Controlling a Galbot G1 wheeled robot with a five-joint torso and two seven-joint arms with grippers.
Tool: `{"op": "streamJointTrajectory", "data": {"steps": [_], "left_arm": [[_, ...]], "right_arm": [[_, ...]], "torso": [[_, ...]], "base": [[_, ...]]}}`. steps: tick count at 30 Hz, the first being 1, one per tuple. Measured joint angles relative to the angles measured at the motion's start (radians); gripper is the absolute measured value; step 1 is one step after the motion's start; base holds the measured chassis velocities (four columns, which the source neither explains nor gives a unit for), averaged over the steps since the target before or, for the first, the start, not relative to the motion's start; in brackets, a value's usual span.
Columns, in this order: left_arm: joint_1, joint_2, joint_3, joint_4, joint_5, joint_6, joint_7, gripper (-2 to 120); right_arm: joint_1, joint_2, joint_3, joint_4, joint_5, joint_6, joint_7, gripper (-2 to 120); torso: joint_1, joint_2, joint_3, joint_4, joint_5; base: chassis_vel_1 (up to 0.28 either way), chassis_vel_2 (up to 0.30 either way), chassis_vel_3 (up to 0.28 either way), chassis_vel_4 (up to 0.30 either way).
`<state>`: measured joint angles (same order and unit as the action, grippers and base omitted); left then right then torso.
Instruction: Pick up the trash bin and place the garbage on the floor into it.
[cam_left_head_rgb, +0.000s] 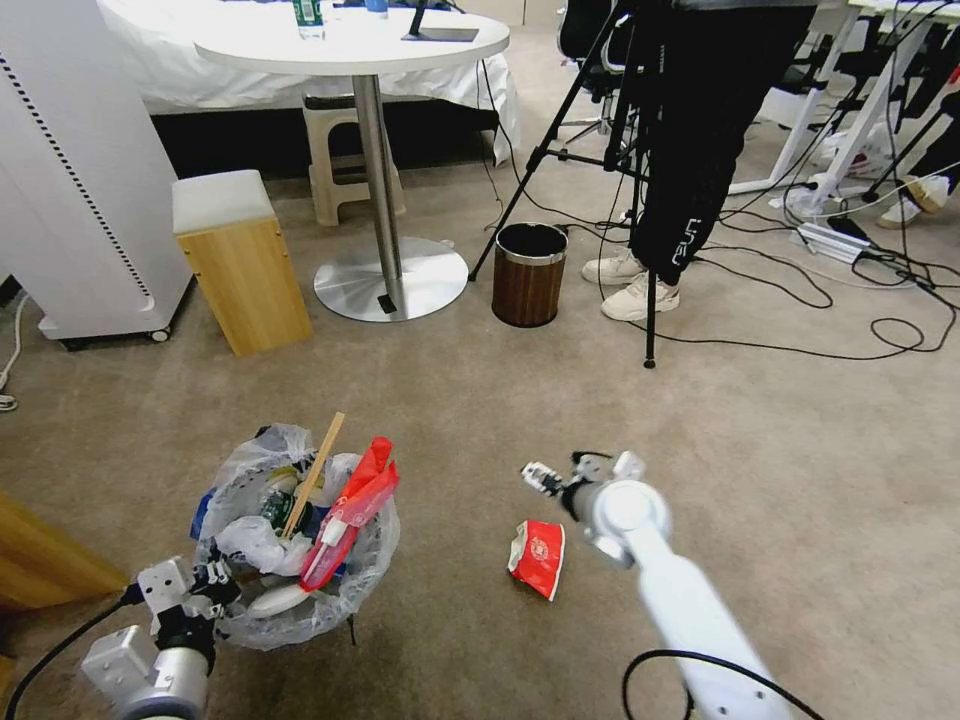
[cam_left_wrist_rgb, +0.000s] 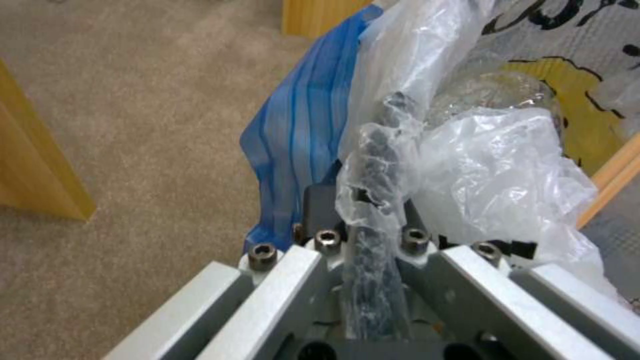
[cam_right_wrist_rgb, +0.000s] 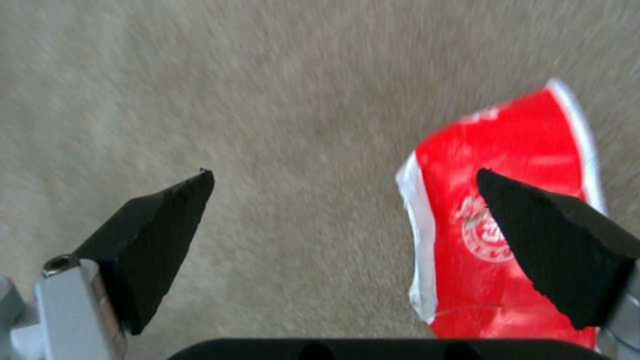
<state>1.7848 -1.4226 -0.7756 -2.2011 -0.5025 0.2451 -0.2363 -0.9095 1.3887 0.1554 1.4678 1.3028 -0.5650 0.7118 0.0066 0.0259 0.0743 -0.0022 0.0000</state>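
Right end effector (cam_right_wrist_rgb: 340, 180): we see its two black wedge fingers (cam_right_wrist_rgb: 157, 240) spread wide and holding nothing. It hangs over the floor (cam_left_head_rgb: 760, 450), pointing down, with one finger above the cup (cam_right_wrist_rgb: 507, 220); we cannot tell whether it touches.

Left end effector (cam_left_wrist_rgb: 363, 225): we see it pinched on the bin (cam_left_head_rgb: 300, 600) rim, a fold of the bag (cam_left_wrist_rgb: 480, 165) and the dark wall edge caught between its fingers. In the head view it sits at the bin's near left side (cam_left_head_rgb: 205, 590).

Cup: crushed flat, red with white edges and a round white emblem. It lies on the carpet just left of the right arm (cam_left_head_rgb: 538, 558), its long axis running roughly away from us, well apart from the bin.

Bin: small and round, lined with crinkly translucent white plastic. It sits low on our left, mouth up.

Bin contents: we see a wooden stick (cam_left_head_rgb: 313, 476) standing tilted with its top leaning away to the right, a long red packet (cam_left_head_rgb: 350, 515) slanting the same way, crumpled white plastic (cam_left_head_rgb: 255, 545) and a blue striped wrapper (cam_left_wrist_rgb: 300, 145) hanging over the rim.

Floor: beige short-pile carpet.

Beyond: a brown wood-grain bin with a silver rim (cam_left_head_rgb: 528, 275) stands upright near the round tabletop's (cam_left_head_rgb: 350, 45) metal foot.
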Motion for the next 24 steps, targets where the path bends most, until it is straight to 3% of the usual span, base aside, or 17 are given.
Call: {"op": "streamJointTrajectory", "data": {"steps": [12, 24], "left_arm": [[-0.008, -0.020, 0.005, 0.005, 0.017, -0.003, -0.002, 0], [-0.017, -0.027, 0.006, 0.013, 0.022, -0.005, -0.003, 0]], "right_arm": [[-0.014, 0.061, -0.077, -0.107, -0.085, 0.037, -0.010, 99], [-0.063, 0.056, -0.085, -0.107, -0.142, 0.061, -0.004, 95]], "torso": [[0.000, 0.000, 0.000, 0.0000, -0.0001], [0.000, 0.000, 0.000, -0.0001, -0.0001]], "base": [[0.000, 0.000, 0.000, 0.000], [0.000, 0.000, 0.000, 0.000]]}}
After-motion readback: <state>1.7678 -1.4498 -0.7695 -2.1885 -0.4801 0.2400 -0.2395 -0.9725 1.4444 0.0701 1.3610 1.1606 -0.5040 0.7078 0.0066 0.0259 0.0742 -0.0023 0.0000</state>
